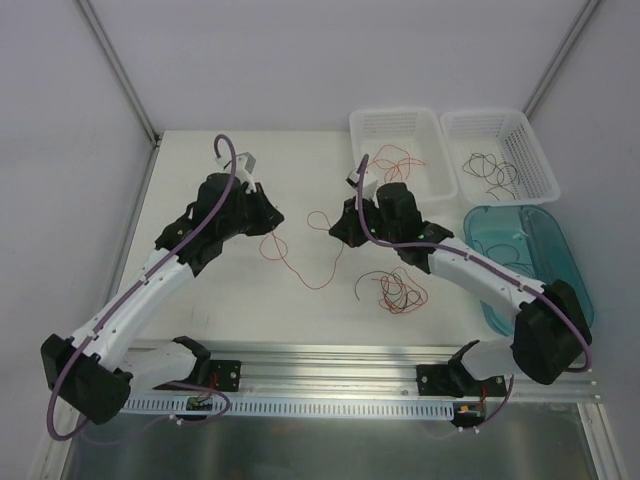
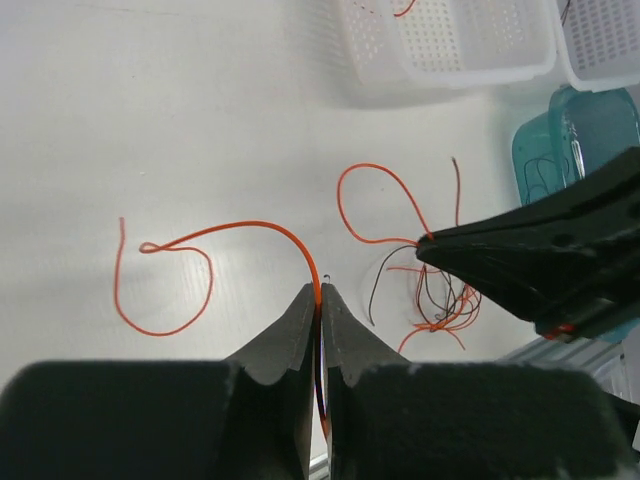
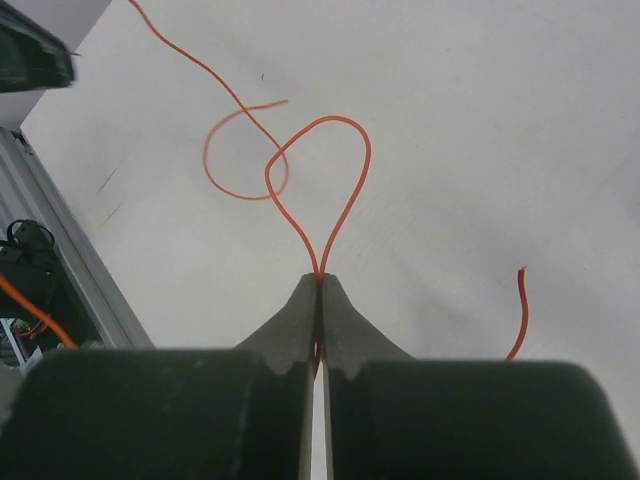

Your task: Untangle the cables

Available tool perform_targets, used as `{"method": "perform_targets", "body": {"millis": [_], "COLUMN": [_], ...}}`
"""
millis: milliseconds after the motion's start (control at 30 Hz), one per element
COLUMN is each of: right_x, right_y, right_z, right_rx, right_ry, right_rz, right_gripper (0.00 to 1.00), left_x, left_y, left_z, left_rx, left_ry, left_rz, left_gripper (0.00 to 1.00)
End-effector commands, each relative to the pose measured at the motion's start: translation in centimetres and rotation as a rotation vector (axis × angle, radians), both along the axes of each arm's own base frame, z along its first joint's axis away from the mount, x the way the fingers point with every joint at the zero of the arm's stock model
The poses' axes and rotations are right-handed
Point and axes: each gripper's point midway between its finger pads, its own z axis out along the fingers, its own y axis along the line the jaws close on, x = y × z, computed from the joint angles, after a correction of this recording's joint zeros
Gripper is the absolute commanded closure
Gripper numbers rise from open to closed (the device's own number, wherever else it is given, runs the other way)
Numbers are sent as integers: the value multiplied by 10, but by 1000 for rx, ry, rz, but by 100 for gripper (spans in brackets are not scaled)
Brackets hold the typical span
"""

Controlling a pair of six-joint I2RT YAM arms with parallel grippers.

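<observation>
Red-orange cable (image 2: 250, 224): nipped right at the tips of the left gripper (image 2: 320, 293). From there it arches up and away to the left, then curls into an open loop hanging above the white counter (image 2: 150, 120).
Left fingers (image 2: 295, 330): pressed together with no gap showing, clamped on that thin strand.
Looped red-orange strand (image 3: 335, 119): a heart-shaped bend, and both legs run down into the tips of the right gripper (image 3: 320, 280). Another stretch of strand runs from a smaller ring off toward the upper left of the right wrist view.
Right fingers (image 3: 345, 320): together as well, pinching the loop at its base.
One strand or two: the top external view shows that both grippers hold the same cable.
Tangle of cables (image 1: 398, 290): red-orange and dark strands snarled together on the counter, just in front of the right arm's wrist and well apart from the left gripper.
Grippers: over the middle of the counter, tips pointing toward each other, near but not touching.
Left white basket (image 1: 395, 112): at the far side of the counter, with red-orange strands inside.
Right white basket (image 1: 485, 113): just beside it, with dark strands inside.
Teal bin (image 1: 545, 240): near the counter's right edge, in front of the right white basket and partly covered by the right arm. A few thin dark strands show inside it in the left wrist view.
</observation>
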Motion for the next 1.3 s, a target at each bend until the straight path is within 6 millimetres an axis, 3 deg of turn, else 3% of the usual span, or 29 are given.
{"method": "perform_targets", "body": {"millis": [0,67,100,133,167,267,300,333,367,400,467,500,533,567,600,667,700,733,767,833,867,900,967,1000,1067,1133,1167,1200,1267], "right_x": [-6,2,3,15,20,44,50,64,72,81,100,109,123,133,142,168,176,188,203,223,238,246,262,272,281,284,284,284,277], "right_y": [-19,-31,-41,-56,-64,-98,-107,-124,-132,-147,-160,-165,-176,-180,-184,-196,-199,-205,-207,-212,-213,-218,-218,-220,-218,-218,-218,-217,-216], "right_z": [45,64,68,72,82,107,113,118,130,136,140,147,140,142,147,138,135,137,123,119,99,93,88,67,64,56,58,59,68], "right_rx": [-1,-2,-21,-46,-54,-53,-54,-61,-55,-52,-46,-38,-49,-32,-18,3,9,15,5,16,3,-4,-3,-11,-5,-6,-4,-4,-7], "right_ry": [-69,-105,-106,-125,-135,-169,-181,-184,-205,-210,-213,-226,-211,-212,-222,-212,-210,-220,-201,-202,-176,-169,-163,-124,-108,-83,-84,-87,-93], "right_rz": [34,0,-21,-75,-102,-206,-237,-299,-332,-381,-441,-465,-505,-529,-547,-597,-607,-625,-637,-650,-656,-666,-663,-659,-644,-630,-629,-623,-613], "right_gripper": [99,99,99,99,99,99,99,99,99,99,99,99,99,99,99,99,99,99,99,99,99,99,96,86,76,63,57,47,39], "left_x": [11,23,28,35,41,61,67,79,82,98,110,128,135,142,160,177,191,197,206,221,229,236,246,249,252,251,249,243,233], "left_y": [-28,-40,-50,-63,-71,-106,-116,-131,-145,-160,-180,-196,-204,-210,-225,-239,-249,-255,-262,-273,-276,-281,-285,-284,-280,-272,-268,-262,-248], "left_z": [37,34,55,48,54,83,115,104,137,120,127,130,130,157,128,139,118,112,115,86,82,58,31,25,10,22,11,36,58], "left_rx": [-42,-30,-57,-43,-45,-73,-102,-98,-128,-115,-129,-137,-144,-169,-155,-175,-173,-181,-206,-211,-222,-215,-206,-199,-183,-160,-139,-129,-113], "left_ry": [-67,-46,-79,-59,-71,-119,-183,-162,-232,-210,-236,-260,-272,-344,-315,-413,-422,-449,-526,-543,-579,-560,-536,-529,-500,-533,-512,-561,-584], "left_rz": [-115,-148,-185,-222,-242,-334,-356,-389,-424,-444,-481,-492,-507,-513,-521,-537,-548,-557,-559,-560,-548,-549,-541,-529,-519,-504,-498,-494,-471], "left_gripper": [97,97,97,96,97,97,96,96,97,97,96,96,96,95,95,94,92,92,91,83,74,64,46,25,11,1,1,1,1]}}
